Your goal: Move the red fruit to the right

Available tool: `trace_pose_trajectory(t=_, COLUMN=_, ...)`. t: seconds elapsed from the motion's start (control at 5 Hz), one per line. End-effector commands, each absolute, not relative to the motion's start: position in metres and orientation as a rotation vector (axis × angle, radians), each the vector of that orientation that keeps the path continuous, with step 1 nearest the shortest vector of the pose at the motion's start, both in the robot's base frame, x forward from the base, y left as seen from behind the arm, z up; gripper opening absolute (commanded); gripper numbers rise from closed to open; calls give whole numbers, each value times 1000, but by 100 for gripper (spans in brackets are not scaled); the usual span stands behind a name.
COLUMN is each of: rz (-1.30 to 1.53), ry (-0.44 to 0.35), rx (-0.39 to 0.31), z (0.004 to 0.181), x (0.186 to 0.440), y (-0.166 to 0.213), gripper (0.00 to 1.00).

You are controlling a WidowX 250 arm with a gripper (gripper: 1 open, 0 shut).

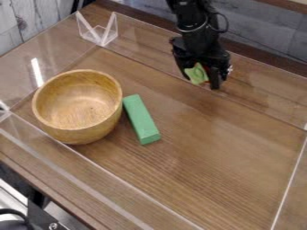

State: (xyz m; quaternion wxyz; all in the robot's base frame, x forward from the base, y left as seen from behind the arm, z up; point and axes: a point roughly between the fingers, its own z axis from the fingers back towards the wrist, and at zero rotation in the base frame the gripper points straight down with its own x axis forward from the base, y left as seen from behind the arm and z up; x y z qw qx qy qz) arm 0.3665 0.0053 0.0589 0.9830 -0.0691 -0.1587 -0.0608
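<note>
My gripper [199, 74] hangs from the dark arm at the back of the table, right of the middle. Its fingers [179, 67] are shut on the red fruit [196, 75]. Mostly the fruit's light-green leafy part shows between the fingers, with little of the red visible. The fruit is held low, just above or on the wooden table top; I cannot tell whether it touches.
A wooden bowl [78, 106] stands at the left, with a long green block [142, 119] lying just right of it. Clear acrylic walls [288, 184] ring the table. A clear folded stand [99, 30] sits at the back left.
</note>
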Motion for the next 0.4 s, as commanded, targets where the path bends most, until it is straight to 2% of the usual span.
trace_pose_trajectory(t=0.0, rz=-55, ry=-402, rx=-107, z=93, x=374, y=0, gripper=100)
trace_pose_trajectory(t=0.2, rz=3, ry=-405, rx=-97, z=98, x=377, y=-19, gripper=0)
